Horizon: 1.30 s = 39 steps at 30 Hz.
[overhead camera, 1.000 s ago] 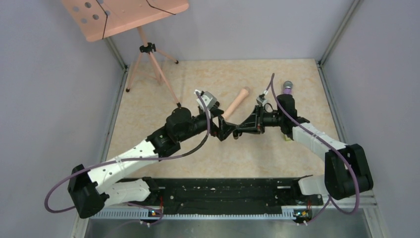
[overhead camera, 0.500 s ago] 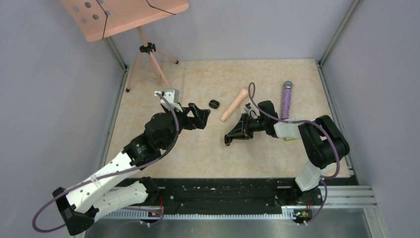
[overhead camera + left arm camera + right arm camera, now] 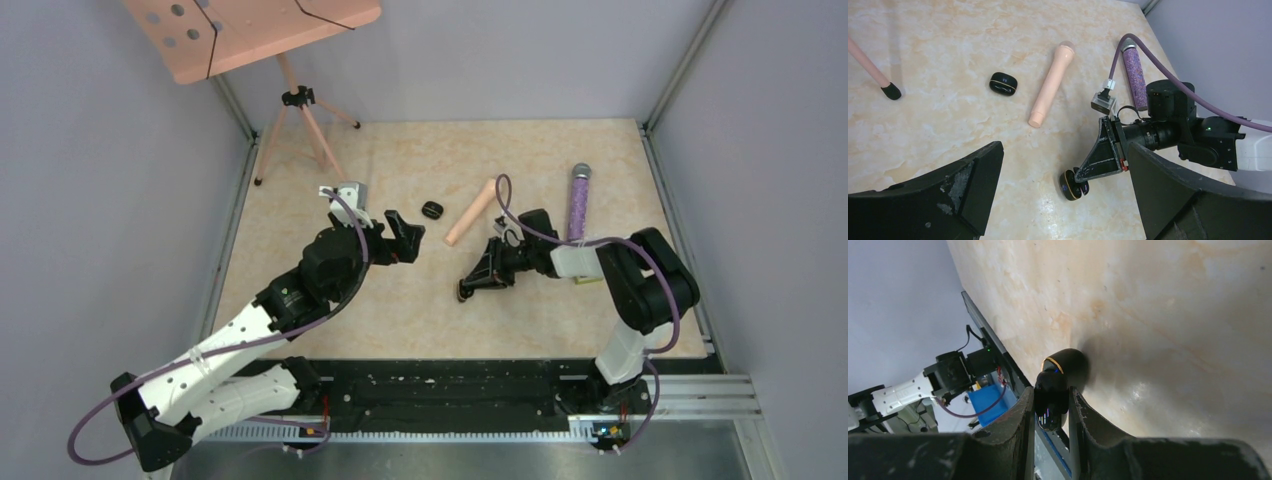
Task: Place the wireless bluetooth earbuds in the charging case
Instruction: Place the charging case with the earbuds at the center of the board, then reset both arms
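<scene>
The charging case (image 3: 1067,365) is a glossy black pebble with a gold rim, its lid hinged open and a blue spot showing inside. My right gripper (image 3: 1051,399) is shut on the lid, and the case's other half touches the table. The case (image 3: 1070,186) and the right gripper (image 3: 1087,175) also show in the left wrist view. In the top view the right gripper (image 3: 468,289) is low at mid-table. My left gripper (image 3: 405,238) is open and empty, well to the left of the case. No separate earbuds show.
A second black rounded lump (image 3: 432,210) with a thin gold line lies on the table, also in the left wrist view (image 3: 1003,83). A peach microphone (image 3: 471,212) and a purple glitter microphone (image 3: 578,200) lie to the right of it. A peach tripod stand (image 3: 300,110) is at back left.
The two grippers met at mid-table a second ago. The left arm has drawn back to the left. The right gripper has lowered the case to the table.
</scene>
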Available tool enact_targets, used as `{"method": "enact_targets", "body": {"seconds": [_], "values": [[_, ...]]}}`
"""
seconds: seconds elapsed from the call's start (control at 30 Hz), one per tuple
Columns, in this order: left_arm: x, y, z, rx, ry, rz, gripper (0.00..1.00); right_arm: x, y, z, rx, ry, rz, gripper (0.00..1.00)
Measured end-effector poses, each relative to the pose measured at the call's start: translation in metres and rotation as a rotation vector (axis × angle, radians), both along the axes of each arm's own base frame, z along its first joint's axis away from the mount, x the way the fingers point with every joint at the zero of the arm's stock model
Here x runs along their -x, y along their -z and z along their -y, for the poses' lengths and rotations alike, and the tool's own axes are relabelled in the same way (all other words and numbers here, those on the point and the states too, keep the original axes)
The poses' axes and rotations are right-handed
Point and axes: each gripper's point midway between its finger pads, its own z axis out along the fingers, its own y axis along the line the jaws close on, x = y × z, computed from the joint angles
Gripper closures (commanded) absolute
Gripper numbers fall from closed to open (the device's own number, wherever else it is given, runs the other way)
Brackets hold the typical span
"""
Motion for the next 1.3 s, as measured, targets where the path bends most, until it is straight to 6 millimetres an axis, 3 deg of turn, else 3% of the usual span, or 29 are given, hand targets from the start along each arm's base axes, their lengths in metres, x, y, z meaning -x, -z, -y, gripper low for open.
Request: {"method": "enact_targets", "body": {"seconds": [0.33,0.5,0.63,1.07,1.3], "values": [[0.0,0.001,0.0,-0.002,0.003,-0.002,0.01,0.005,0.016,0.016,0.079,-0.002,-0.011,0.98],[0.0,0.004,0.003,-0.009,0.012,-0.011,0.01,0.006,0.015,0.019,0.094,-0.004,0.002,0.65],[0.001,0.006,0.005,-0.011,0.022,-0.016,0.01,0.007,0.015,0.024,0.13,0.004,0.009,0.49],[-0.002,0.015,-0.004,-0.026,-0.034,-0.046,0.01,0.007,0.001,0.048,0.268,0.051,0.097,0.41],[-0.009,0.044,-0.027,-0.064,-0.148,-0.165,0.01,0.001,-0.025,0.069,0.371,0.13,0.218,0.27]]}}
